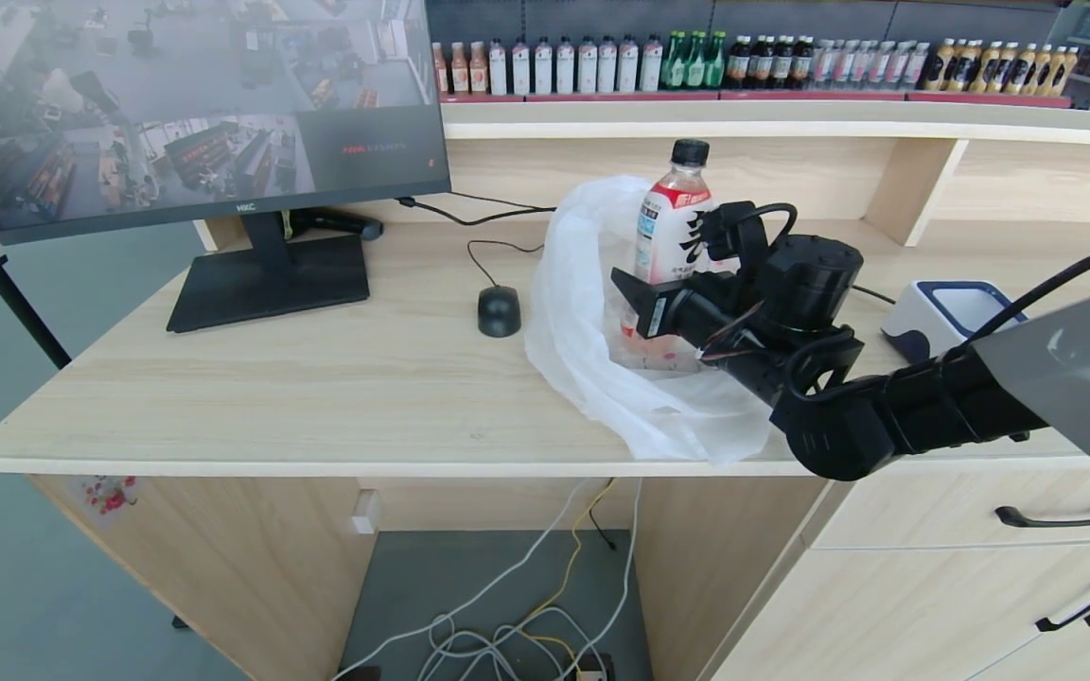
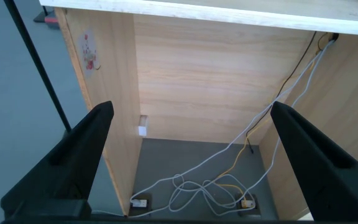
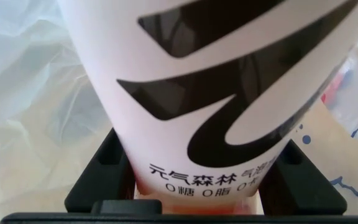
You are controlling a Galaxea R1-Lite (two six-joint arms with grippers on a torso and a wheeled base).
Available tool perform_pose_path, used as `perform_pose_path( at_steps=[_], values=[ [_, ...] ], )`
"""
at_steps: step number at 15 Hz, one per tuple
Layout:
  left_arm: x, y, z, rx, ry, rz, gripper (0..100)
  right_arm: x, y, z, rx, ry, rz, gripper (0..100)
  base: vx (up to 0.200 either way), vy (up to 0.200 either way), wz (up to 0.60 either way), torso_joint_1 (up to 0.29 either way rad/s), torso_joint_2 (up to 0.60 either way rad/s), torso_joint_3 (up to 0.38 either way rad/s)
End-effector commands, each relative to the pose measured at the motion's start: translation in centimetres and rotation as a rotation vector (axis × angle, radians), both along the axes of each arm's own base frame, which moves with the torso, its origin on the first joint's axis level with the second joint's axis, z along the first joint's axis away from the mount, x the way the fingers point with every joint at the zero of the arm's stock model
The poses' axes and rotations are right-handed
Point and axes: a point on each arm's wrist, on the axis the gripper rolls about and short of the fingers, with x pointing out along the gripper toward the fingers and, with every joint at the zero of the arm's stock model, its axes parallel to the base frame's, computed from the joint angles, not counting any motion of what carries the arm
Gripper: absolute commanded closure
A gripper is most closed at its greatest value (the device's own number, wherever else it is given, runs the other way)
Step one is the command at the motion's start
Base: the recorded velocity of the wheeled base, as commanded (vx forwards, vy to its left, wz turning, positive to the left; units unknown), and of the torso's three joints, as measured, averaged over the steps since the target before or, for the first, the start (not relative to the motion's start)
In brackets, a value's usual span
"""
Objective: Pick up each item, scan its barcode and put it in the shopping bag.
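My right tool (image 1: 673, 284) is closed on the bottle (image 1: 676, 222), its two fingers pressing the lower part of the label from both sides. The bottle stands upright and its lower half is already inside the open shopping bag (image 1: 583, 322), which lies on the tabletop (image 1: 318, 397) just beside the scanner (image 1: 947, 317). I cannot tell if the bottom of the bottle touches the tabletop through the bag.

I judge that this item is at its last step. It is at the bag and not at the scanner, so the scan is probably done, though the pictures do not prove it. What is left is to open the fingers and pull the arm out without dragging the thin plastic.

My left tool (image 2: 192, 112) is in front of the desk at about tabletop height, fingers wide apart and holding nothing.
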Motion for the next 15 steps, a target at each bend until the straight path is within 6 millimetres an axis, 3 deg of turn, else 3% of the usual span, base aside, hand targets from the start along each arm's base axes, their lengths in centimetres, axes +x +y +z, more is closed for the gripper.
perform_pose_path(
  at_steps=[1, 15],
  values=[
    [0.00, 0.00, 0.00, 0.000, 0.000, 0.000, 0, 0.08, 0.06, -0.26, -0.002, 0.008, 0.001, 100, 0.000, 0.000, 0.00, 0.000, 0.00, 0.000],
    [0.00, 0.00, 0.00, -0.002, 0.000, 0.000, 0, -0.19, 0.21, -0.06, -0.004, 0.006, 0.002, 100, 0.000, 0.000, 0.00, 0.000, 0.00, 0.000]
  ],
)
